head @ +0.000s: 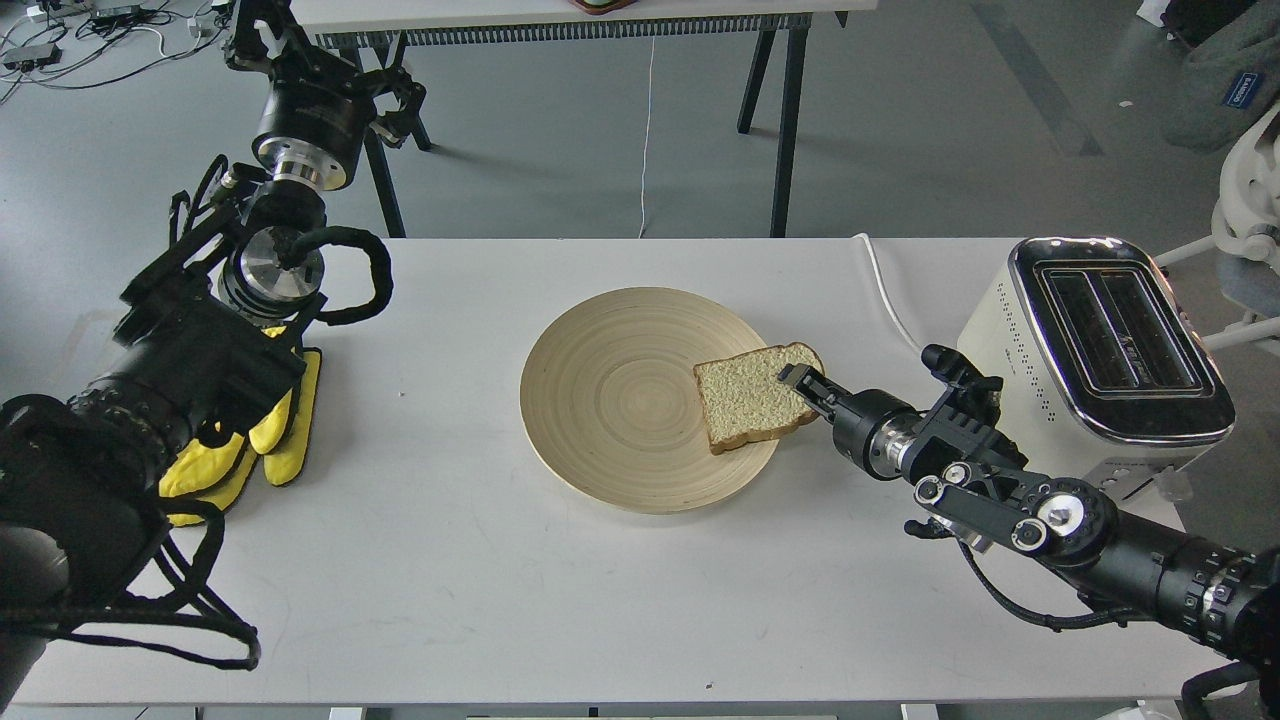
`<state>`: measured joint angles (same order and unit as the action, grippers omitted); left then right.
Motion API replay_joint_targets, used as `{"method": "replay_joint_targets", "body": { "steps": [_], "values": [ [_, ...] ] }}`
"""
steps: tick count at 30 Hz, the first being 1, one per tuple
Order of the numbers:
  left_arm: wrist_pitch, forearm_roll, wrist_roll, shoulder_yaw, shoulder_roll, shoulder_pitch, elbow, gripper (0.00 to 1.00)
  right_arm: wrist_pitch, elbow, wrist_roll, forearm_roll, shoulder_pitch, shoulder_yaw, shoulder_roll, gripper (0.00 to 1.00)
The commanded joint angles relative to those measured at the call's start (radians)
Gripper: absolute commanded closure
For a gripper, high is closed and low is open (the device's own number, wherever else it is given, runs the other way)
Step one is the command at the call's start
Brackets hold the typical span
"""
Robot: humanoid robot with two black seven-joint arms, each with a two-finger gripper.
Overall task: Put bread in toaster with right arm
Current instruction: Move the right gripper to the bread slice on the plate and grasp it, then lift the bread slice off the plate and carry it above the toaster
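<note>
The bench (480, 560) is smooth matt white. The round plate (610, 400) shows ringed bamboo grain. The bread (745, 400) has a rough, speckled crumb. The toaster (1010, 330) has matt cream sides and a glossy chrome top. A yellow cloth (285, 430) looks soft.

Bright, even overhead light, sharp focus throughout. White table (500, 560) slightly washed out. Soft, short shadows under plate (600, 470) and left arm (200, 340). Glare on toaster (1120, 340) chrome top. Black arms lost detail in dark areas. Mild wide-angle bending at frame edges.
</note>
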<state>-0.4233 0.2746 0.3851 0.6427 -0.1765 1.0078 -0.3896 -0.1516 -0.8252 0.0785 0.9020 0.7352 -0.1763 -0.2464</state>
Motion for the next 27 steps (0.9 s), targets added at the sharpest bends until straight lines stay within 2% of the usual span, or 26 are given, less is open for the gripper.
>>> {"method": "replay_joint_targets", "body": {
  "steps": [1,5,13,18,23,27],
  "values": [
    [0.000,0.000,0.000,0.000,0.000,0.000,0.000,0.00,0.001,-0.008,-0.002,-0.002,0.010,0.000,-0.011,0.86],
    [0.000,0.000,0.000,0.000,0.000,0.000,0.000,0.00,0.000,-0.037,-0.005,-0.002,0.049,-0.002,-0.033,0.89],
    [0.000,0.000,0.000,0.000,0.000,0.000,0.000,0.00,0.014,-0.147,-0.003,-0.003,0.108,-0.002,-0.138,0.88],
    [0.000,0.000,0.000,0.002,0.000,0.000,0.000,0.00,0.015,-0.247,-0.005,0.018,0.184,0.009,-0.316,0.88],
    [0.000,0.000,0.000,0.000,0.000,0.000,0.000,0.00,0.015,-0.267,-0.008,0.158,0.317,0.129,-0.499,0.88],
    [0.000,0.000,0.000,0.000,0.002,0.000,0.000,0.00,0.017,-0.345,-0.009,0.202,0.375,0.144,-0.649,0.88]
  ]
}}
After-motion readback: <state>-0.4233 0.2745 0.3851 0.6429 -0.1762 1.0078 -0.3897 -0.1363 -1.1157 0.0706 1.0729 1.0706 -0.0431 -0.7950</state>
